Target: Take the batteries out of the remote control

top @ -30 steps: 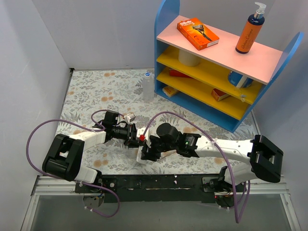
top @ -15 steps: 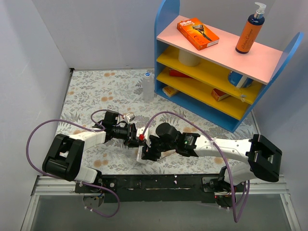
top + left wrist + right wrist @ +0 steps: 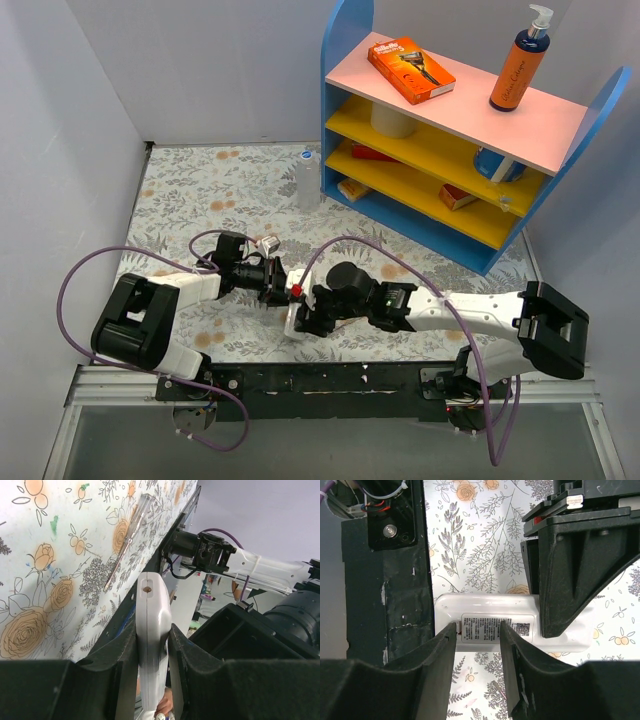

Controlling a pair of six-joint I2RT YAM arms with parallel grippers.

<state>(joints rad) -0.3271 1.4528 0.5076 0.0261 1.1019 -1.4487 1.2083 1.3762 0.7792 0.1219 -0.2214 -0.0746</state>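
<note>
The white remote control [image 3: 150, 625] is clamped edge-on between the fingers of my left gripper [image 3: 152, 652], held just above the floral table. In the right wrist view its back face with a printed label [image 3: 492, 627] shows. My right gripper [image 3: 477, 630] is open, its two fingertips straddling the label at the remote's near end. In the top view the remote [image 3: 293, 320] lies between the left gripper [image 3: 283, 287] and the right gripper [image 3: 312, 320], near the table's front edge. The batteries are hidden.
A thin clear-handled screwdriver [image 3: 127, 540] lies on the floral mat beside the remote. A clear blue-capped bottle [image 3: 307, 180] stands further back. The blue shelf [image 3: 430, 200] with boxes and a pump bottle [image 3: 520, 65] fills the back right. The black front rail [image 3: 330, 380] is just below the grippers.
My right gripper has hardly moved, only slightly lower over the remote. The left gripper still holds the remote in about the same place.
</note>
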